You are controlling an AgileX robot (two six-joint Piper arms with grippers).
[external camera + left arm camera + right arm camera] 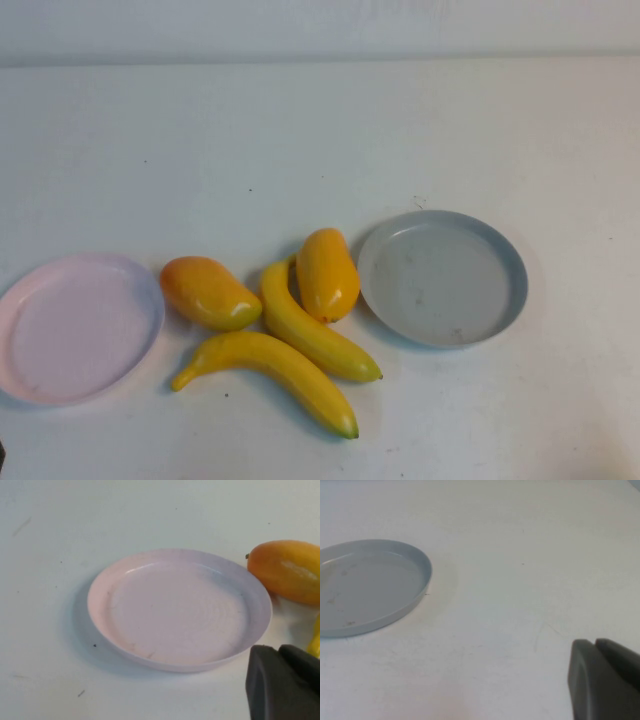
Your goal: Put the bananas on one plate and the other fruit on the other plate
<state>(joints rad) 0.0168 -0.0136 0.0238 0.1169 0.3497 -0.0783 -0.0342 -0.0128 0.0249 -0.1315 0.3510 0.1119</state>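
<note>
**Nothing sorted yet: both plates bare, four fruits on the table**

While both plates sit empty, all the fruit lies between them on the white table [320, 120]. The pink plate [75, 325] is at the left, the grey plate [442, 277] at the right. Between them, one mango [208, 292] lies just beside the pink plate, and the second mango [326, 273] lies just beside the grey plate. The two bananas [300, 345] lie in front of the mangoes, one leaning against the second mango, the other nearer the camera.

By this layout, no step is done: two bananas are to go to one plate and two mangoes to the other.

The left gripper [285, 682] hangs near the pink plate's rim, with a mango close by; its dark fingers look pressed together and hold nothing. The right gripper [605, 677] hangs over bare table, well apart from the grey plate, fingers likewise together and empty.
</note>
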